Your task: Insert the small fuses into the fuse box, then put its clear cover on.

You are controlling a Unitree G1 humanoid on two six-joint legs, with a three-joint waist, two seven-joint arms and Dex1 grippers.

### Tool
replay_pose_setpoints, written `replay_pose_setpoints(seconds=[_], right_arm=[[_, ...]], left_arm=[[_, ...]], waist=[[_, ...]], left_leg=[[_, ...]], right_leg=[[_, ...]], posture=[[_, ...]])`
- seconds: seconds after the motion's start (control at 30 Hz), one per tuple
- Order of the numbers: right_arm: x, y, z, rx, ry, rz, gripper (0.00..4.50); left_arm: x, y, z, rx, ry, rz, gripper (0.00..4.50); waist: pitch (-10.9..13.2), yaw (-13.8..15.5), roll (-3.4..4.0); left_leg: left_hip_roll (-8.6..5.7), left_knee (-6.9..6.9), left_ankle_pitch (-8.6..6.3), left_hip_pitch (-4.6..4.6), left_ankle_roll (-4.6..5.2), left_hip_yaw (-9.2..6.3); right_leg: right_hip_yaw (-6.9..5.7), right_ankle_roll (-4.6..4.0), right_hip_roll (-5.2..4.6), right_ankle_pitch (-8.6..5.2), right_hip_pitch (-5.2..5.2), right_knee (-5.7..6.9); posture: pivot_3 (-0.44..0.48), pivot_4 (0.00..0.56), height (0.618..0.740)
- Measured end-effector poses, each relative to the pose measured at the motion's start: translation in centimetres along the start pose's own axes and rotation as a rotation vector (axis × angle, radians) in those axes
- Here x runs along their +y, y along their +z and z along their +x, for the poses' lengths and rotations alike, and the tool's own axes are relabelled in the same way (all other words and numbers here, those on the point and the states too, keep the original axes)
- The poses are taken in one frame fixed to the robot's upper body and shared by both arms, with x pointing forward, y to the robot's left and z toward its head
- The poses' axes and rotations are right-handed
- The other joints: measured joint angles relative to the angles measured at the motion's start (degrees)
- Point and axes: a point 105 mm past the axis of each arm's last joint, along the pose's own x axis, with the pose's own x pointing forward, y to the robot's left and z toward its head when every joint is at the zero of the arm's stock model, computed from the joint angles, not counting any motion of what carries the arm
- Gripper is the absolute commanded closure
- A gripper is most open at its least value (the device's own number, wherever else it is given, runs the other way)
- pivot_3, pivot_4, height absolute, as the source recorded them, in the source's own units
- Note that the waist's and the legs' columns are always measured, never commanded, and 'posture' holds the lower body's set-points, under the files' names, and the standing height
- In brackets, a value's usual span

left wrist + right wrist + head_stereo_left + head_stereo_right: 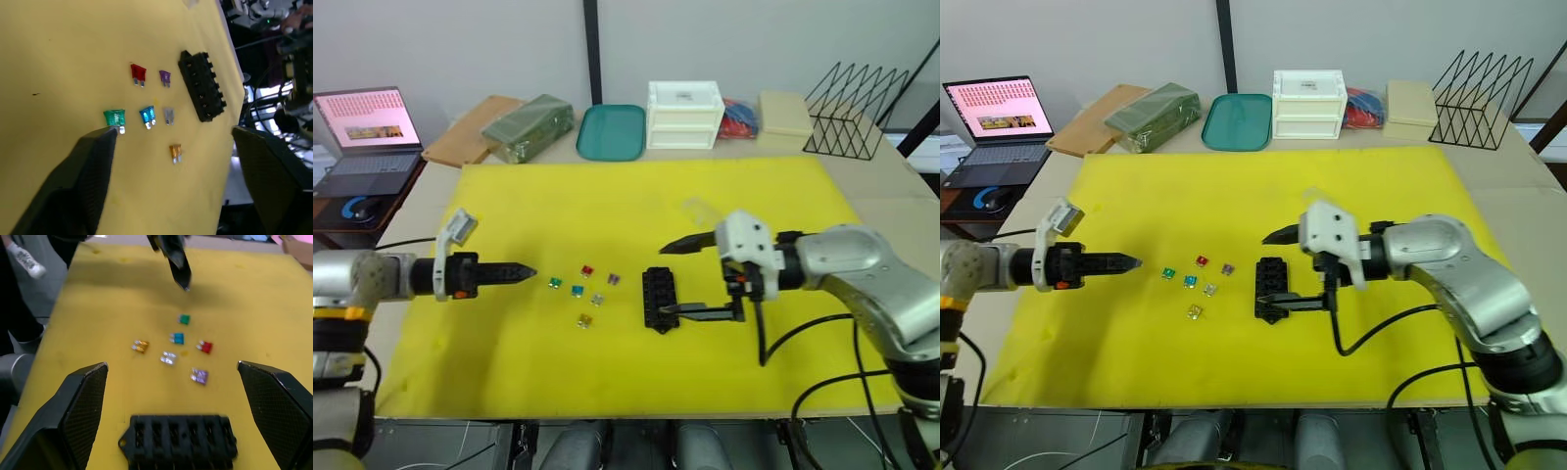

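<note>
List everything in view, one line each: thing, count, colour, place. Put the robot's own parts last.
Fuses: six; green, red, teal, purple, grey, yellow; loose on the mat, left of the fuse box.
Fuse box: one, black, mat centre, between the right gripper's fingers.
Clear cover: one, transparent, on the mat beyond the right gripper.
Mat: one, yellow, covering the table.
Laptop: one, open, far left.
Tray: one, teal, at the back.
Drawer unit: one, white, at the back.
Wire rack: one, black, back right.
Left gripper: open, near the green fuse.
Right gripper: open, straddling the fuse box.
</note>
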Motion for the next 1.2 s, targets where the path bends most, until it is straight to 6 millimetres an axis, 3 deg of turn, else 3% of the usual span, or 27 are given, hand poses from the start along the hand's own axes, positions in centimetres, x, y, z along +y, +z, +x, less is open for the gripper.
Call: replay_pose_setpoints(seconds=[0.3, 0.5, 1.2], right_arm=[[-0.2, -0.3, 0.5, 0.021, 0.005, -0.030, 0.00], [-0.2, -0.3, 0.5, 0.021, 0.007, -0.030, 0.00], [-0.4, -0.3, 0.5, 0.024, -0.007, -0.026, 0.00]], left_arm=[[1.7, -0.6, 2.1, 0.057, 0.019, -0.073, 1.56], [2.1, 0.0, 2.0, 0.039, 0.030, -0.052, 1.56], [1.6, -1.4, 3.6, 0.120, -0.018, -0.017, 1.56]], waist=[[0.0, -0.8, -0.09], [0.0, -0.7, -0.09], [-0.1, -0.5, -0.09]], left_leg=[[0.01, -0.02, 0.00, -0.03, -0.01, -0.01], [0.00, 0.00, 0.00, -0.03, -0.01, 0.01], [-0.02, 0.02, 0.00, -0.03, -0.01, 0.02]], right_leg=[[0.08, 0.00, 0.08, 0.00, -0.10, 0.02], [0.11, 0.00, 0.07, 0.00, -0.09, 0.02], [0.12, 0.00, 0.02, 0.00, -0.08, 0.04]], posture=[[0.000, 0.150, 0.740], [0.000, 0.150, 0.740], [0.000, 0.150, 0.740]])
